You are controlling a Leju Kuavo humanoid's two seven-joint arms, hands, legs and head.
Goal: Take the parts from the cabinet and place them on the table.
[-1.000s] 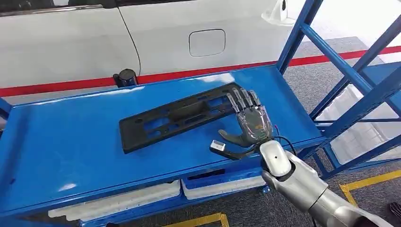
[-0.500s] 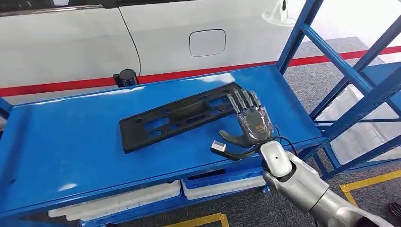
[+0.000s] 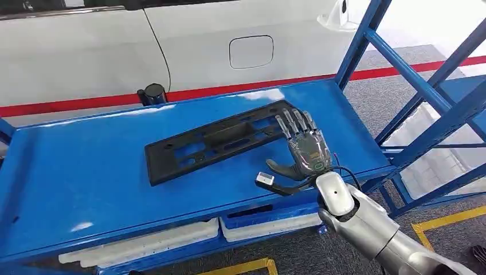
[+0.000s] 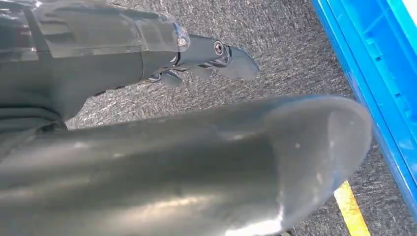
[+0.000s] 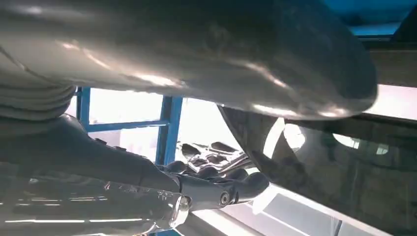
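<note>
Fingers (image 3: 295, 123) of your right hand (image 3: 306, 150) lie straight and slightly apart, their tips resting on, or just over, the near right end of the black part (image 3: 220, 140); from the head view you can't quite tell whether they press it. Nothing is gripped: the thumb (image 3: 281, 168) juts out sideways over the bare blue table (image 3: 86, 172), clear of the part's edge.

You'll find the black part lying flat on that table, a long slotted panel set at a slant, its right end farther from you than its left, well apart from the table's edges.

Your left hand (image 4: 206, 51) hangs over grey carpet beside the table's blue edge, with its fingers drawn partly in and nothing between them; how far they close is hard to judge from that wrist view.

Behind the table stands a white car (image 3: 172, 46), with a red line (image 3: 240, 89) on the floor beneath it. A blue cabinet frame (image 3: 424, 86) rises at your right.
</note>
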